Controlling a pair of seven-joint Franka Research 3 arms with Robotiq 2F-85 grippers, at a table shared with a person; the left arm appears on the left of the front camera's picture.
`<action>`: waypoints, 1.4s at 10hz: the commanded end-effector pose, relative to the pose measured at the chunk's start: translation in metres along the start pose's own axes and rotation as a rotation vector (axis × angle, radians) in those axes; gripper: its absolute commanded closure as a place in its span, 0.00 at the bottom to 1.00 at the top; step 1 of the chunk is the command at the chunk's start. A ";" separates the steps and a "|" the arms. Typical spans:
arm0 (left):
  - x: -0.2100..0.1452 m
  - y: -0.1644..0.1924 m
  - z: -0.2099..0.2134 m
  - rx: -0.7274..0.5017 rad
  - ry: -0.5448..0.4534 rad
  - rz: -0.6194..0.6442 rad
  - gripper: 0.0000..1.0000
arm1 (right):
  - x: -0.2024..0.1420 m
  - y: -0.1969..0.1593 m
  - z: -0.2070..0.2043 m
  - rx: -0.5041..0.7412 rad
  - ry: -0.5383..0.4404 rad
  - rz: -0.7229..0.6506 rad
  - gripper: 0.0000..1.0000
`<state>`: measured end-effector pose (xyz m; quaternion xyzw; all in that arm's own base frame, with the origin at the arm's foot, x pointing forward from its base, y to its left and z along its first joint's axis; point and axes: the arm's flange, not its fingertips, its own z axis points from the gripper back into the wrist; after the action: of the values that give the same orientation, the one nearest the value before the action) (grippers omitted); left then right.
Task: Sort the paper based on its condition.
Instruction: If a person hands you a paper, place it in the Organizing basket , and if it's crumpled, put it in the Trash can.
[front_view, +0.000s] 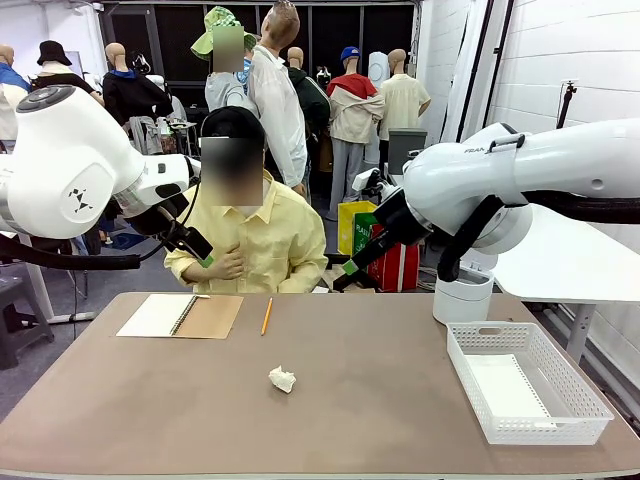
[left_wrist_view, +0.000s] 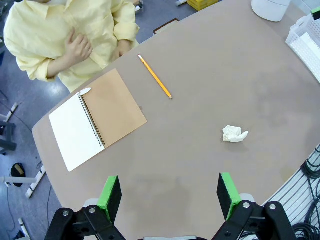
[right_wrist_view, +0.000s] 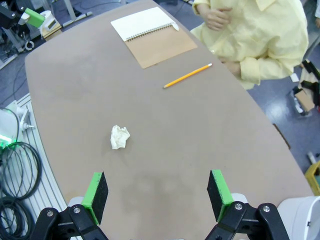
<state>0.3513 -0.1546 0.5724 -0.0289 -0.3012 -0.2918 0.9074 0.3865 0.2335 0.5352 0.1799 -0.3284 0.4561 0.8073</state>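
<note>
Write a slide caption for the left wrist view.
Open left tool above table: crumpled paper, pencil, open notebook.

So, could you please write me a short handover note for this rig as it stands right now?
Left gripper: open, empty, raised above the table.
Right gripper: open, empty, also raised.
Crumpled paper ball lies mid-table, untouched.
White basket at the robot's right holds a flat white sheet.
Open spiral notebook and pencil lie in front of the person.
Done: one flat sheet apparently binned.
Left: the crumpled ball.
</note>
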 end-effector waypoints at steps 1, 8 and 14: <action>0.000 0.001 0.001 -0.001 -0.001 0.000 0.00 | 0.009 0.007 -0.010 0.014 0.031 0.022 0.00; 0.000 0.001 0.001 -0.001 -0.001 0.000 0.00 | 0.026 0.053 -0.073 0.074 0.203 0.132 0.00; 0.000 0.001 0.001 -0.001 -0.001 0.000 0.00 | 0.019 0.059 -0.078 0.081 0.189 0.145 0.00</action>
<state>0.3512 -0.1548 0.5724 -0.0288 -0.3012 -0.2920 0.9073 0.3711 0.3229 0.4911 0.1392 -0.2412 0.5415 0.7933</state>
